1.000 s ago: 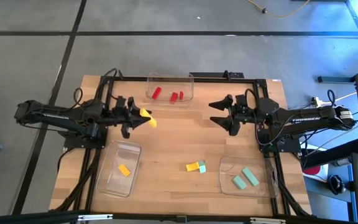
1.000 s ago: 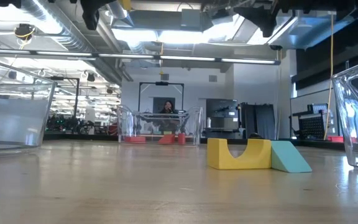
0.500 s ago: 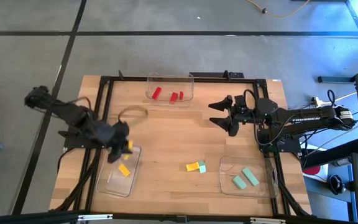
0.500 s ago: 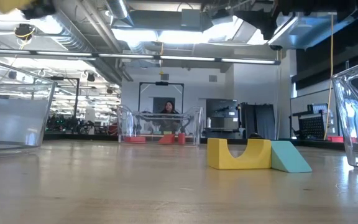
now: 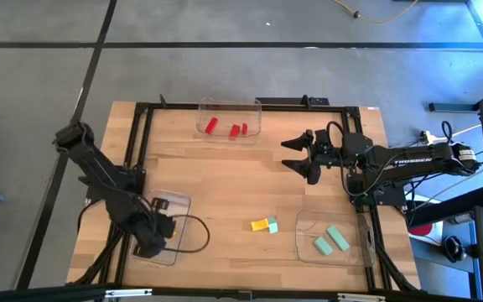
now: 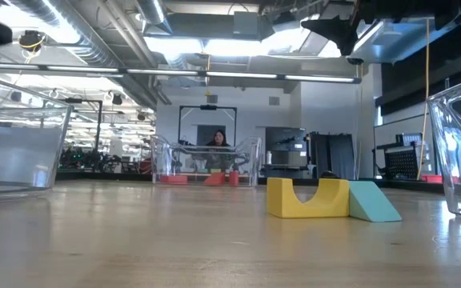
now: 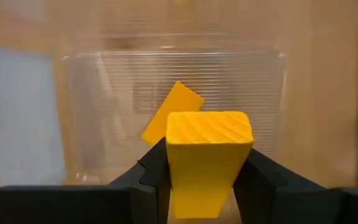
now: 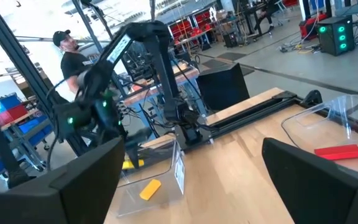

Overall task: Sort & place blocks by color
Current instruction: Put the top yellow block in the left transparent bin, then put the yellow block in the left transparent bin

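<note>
Three clear plastic trays sit on a wooden table (image 5: 225, 180). The far tray (image 5: 230, 118) holds three red blocks (image 5: 235, 129). The near right tray (image 5: 332, 237) holds two mint blocks (image 5: 330, 239). Between the near trays, a yellow arch block (image 6: 307, 198) touches a mint wedge (image 6: 373, 202). The left gripper (image 7: 201, 177), above the near left tray (image 5: 174, 204), pinches a yellow block (image 7: 207, 155); both wrist views show another yellow block (image 7: 172, 112) lying inside. The right gripper (image 5: 296, 153) hangs spread wide over the table's right side.
</note>
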`<control>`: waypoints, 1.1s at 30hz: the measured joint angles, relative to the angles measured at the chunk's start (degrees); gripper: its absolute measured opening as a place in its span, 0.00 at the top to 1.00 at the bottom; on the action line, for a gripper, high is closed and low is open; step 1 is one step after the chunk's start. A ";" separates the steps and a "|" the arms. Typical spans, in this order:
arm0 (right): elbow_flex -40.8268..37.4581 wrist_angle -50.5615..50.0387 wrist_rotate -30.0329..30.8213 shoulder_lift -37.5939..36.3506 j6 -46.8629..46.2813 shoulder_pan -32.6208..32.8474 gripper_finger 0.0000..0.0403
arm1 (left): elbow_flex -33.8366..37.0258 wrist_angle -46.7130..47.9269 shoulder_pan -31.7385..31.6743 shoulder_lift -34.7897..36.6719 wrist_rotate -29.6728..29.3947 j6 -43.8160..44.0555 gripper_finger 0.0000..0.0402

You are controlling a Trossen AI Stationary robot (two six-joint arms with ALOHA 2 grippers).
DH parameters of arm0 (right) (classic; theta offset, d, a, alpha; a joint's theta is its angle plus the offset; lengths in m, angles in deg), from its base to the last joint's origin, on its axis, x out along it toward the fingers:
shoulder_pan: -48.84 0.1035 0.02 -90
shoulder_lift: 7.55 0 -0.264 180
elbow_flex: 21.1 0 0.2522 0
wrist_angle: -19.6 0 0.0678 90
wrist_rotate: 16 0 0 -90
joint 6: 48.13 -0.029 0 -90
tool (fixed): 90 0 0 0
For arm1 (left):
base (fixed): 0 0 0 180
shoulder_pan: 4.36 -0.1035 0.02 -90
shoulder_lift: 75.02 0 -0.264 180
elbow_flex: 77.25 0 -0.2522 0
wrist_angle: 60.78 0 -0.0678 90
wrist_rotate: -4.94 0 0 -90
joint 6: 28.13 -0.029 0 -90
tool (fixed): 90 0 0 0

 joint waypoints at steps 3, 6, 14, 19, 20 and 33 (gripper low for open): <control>0.00 0.00 0.14 0.00 0.00 -0.07 0.05 | 1.41 -3.00 -0.09 -3.01 1.23 -6.52 0.71; 0.00 -0.02 0.14 0.00 -0.06 -0.07 0.05 | 2.04 -4.83 -0.90 -5.93 3.21 -11.03 0.71; 0.00 -0.02 0.18 0.00 -2.90 -0.07 0.05 | 2.10 -4.84 -1.27 -8.46 2.40 -12.26 0.70; 0.00 -0.02 0.20 0.00 -2.82 -0.07 0.05 | 2.10 -4.71 -1.31 -7.42 0.54 -11.97 0.50; 0.00 -0.02 0.20 0.00 -2.84 -0.07 0.05 | 2.10 -4.71 -1.31 -7.07 0.56 -11.89 0.47; 0.00 -0.04 0.20 0.00 -2.90 -0.07 0.05 | -3.97 -1.92 -8.84 2.64 4.64 -13.49 0.37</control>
